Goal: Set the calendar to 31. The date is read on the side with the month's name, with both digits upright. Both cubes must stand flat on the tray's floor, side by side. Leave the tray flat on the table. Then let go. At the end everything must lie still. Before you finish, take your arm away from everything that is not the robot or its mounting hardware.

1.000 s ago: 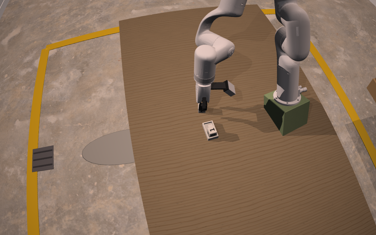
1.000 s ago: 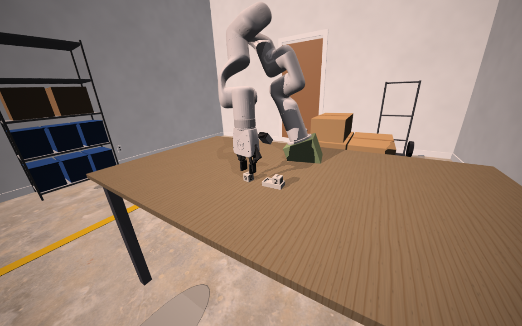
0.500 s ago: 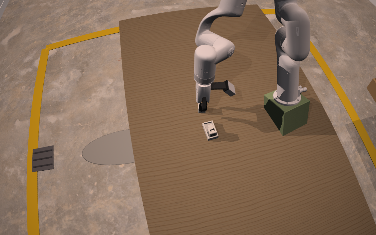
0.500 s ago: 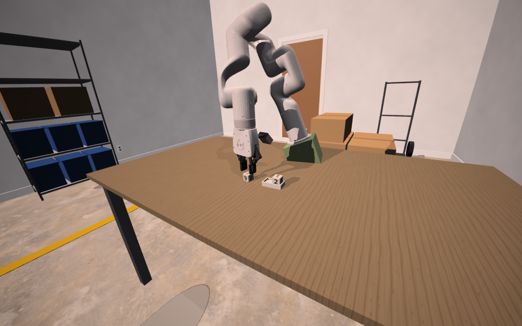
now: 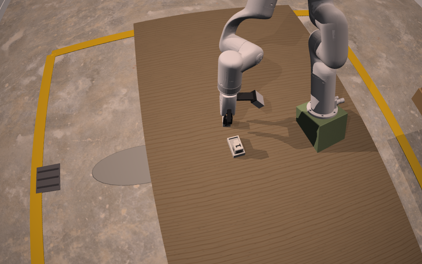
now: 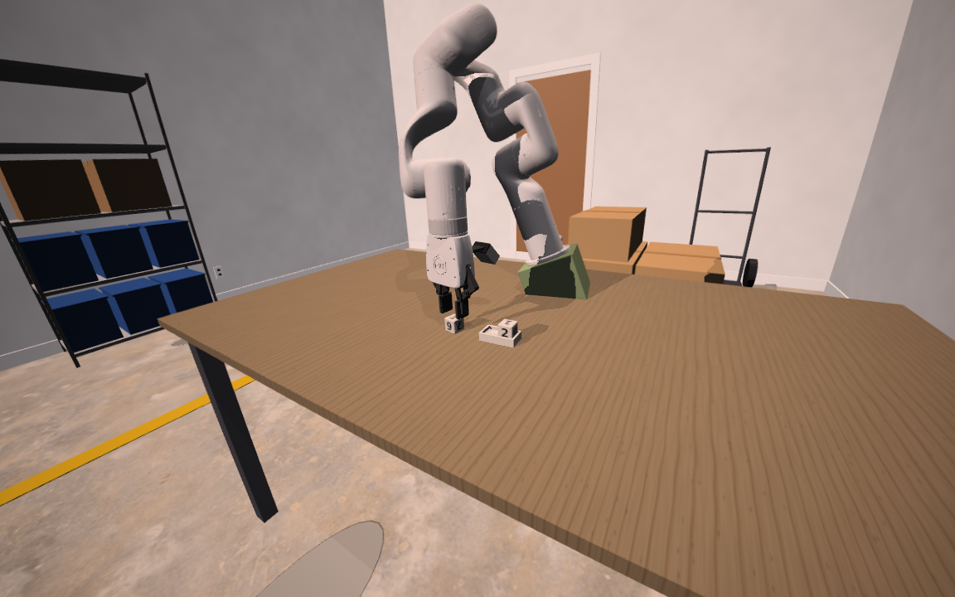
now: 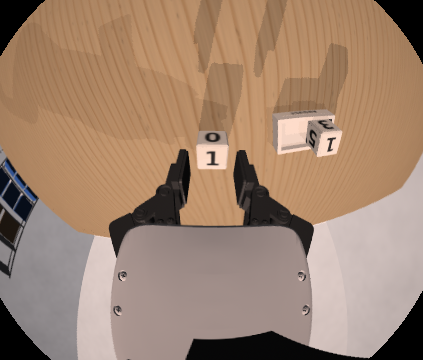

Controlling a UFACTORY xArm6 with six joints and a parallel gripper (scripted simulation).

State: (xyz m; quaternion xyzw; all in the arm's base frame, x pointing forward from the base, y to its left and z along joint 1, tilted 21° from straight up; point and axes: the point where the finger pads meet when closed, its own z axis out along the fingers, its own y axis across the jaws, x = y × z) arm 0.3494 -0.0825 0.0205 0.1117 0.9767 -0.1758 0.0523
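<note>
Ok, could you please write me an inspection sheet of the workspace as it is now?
Surface: wooden table, flat; it carries the arm's green base.
Job's things: tray flat on the table, with one cube in it showing 2 on the near side. The second cube stands on the table beside the tray, apart from it, showing 9.
Clutter: nothing seen.
Claw: claw points down over the loose cube, fingers apart, holding nothing.
Cables: nothing seen.
Surroundings: rack with bins, cardboard boxes, hand truck, door, yellow floor line.
</note>
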